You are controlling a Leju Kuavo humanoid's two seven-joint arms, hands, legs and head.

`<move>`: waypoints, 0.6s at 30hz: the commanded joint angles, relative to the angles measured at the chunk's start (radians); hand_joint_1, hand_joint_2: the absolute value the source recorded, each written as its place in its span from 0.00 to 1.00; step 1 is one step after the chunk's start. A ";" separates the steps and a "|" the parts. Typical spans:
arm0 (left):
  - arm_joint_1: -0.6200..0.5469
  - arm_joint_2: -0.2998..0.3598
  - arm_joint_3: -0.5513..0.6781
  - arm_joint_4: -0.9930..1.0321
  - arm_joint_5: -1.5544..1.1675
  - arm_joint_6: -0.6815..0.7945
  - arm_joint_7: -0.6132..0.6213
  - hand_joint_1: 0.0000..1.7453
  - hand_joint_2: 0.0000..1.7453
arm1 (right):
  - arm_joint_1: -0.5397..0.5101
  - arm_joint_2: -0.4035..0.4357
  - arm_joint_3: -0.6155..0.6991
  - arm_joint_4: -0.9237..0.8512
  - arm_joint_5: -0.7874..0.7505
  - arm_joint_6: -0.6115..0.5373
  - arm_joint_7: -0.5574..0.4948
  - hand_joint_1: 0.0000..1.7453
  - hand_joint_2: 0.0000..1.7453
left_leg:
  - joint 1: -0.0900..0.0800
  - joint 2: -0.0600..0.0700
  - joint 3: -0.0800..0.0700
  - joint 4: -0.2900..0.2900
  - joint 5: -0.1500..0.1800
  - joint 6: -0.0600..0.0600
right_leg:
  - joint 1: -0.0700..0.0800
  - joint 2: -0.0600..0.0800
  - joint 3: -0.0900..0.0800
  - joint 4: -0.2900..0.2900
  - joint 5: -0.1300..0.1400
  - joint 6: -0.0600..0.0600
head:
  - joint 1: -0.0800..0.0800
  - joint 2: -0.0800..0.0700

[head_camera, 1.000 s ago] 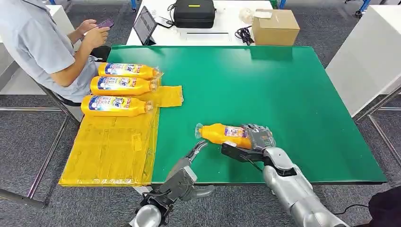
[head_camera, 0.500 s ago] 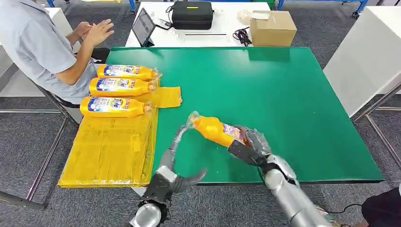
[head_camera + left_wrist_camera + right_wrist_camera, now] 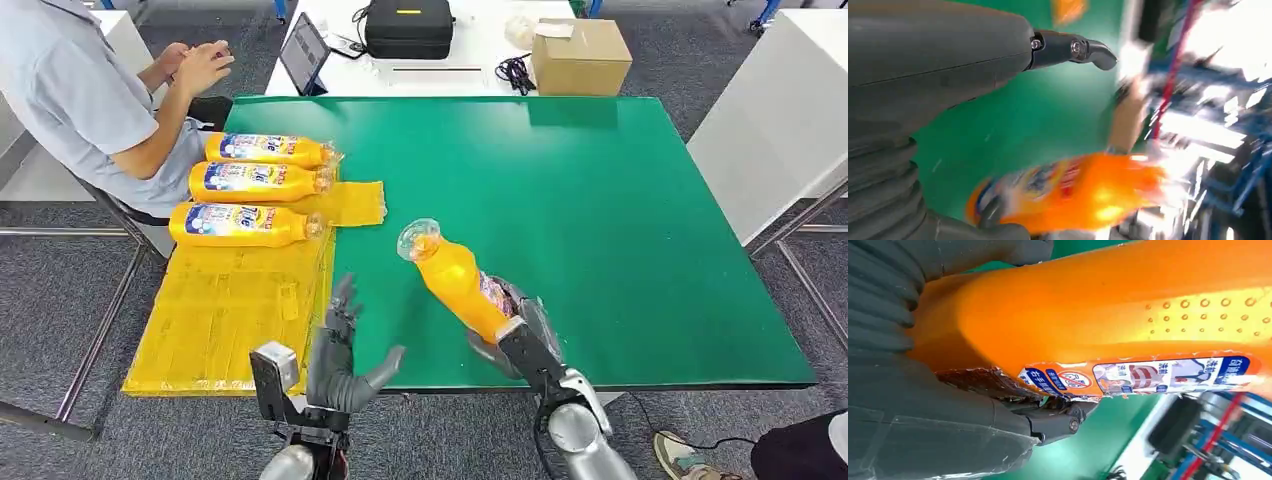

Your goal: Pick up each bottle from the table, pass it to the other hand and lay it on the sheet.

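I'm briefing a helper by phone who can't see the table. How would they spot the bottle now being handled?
Start at the green table; along its left edge lies a yellow sheet with three orange bottles lying flat. The handled bottle is near the table's front edge, gripped by the right hand. Unlike the others, it is raised and tilted, cap end up.

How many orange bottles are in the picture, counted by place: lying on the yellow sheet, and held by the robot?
Bottles lying on the yellow sheet: 3 (far bottle, middle bottle, near bottle)
Bottles gripped by the right hand: 1 (held bottle)
Bottles in the left hand: 0
Total: 4 bottles
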 commanded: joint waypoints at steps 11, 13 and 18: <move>-0.124 0.040 -0.053 0.132 -0.009 -0.128 -0.002 0.00 1.00 | -0.058 0.021 0.125 0.024 -0.072 0.057 -0.033 1.00 1.00 | 0.001 0.003 0.001 0.000 -0.001 -0.002 | 0.002 0.002 0.001 -0.001 0.000 -0.002 | 0.000 0.000; -0.129 0.039 -0.054 0.127 -0.023 -0.121 -0.004 0.00 1.00 | -0.060 0.020 0.134 0.029 -0.070 0.060 -0.034 1.00 1.00 | 0.002 0.001 0.001 0.000 -0.001 -0.002 | 0.002 0.001 0.002 -0.001 0.000 -0.003 | 0.000 0.000; -0.146 0.034 -0.048 0.133 -0.048 -0.110 -0.014 0.00 1.00 | -0.062 0.022 0.160 0.040 -0.065 0.072 -0.038 1.00 1.00 | 0.002 0.002 0.002 0.000 -0.001 -0.002 | 0.002 0.002 0.002 -0.001 0.000 -0.003 | 0.000 0.000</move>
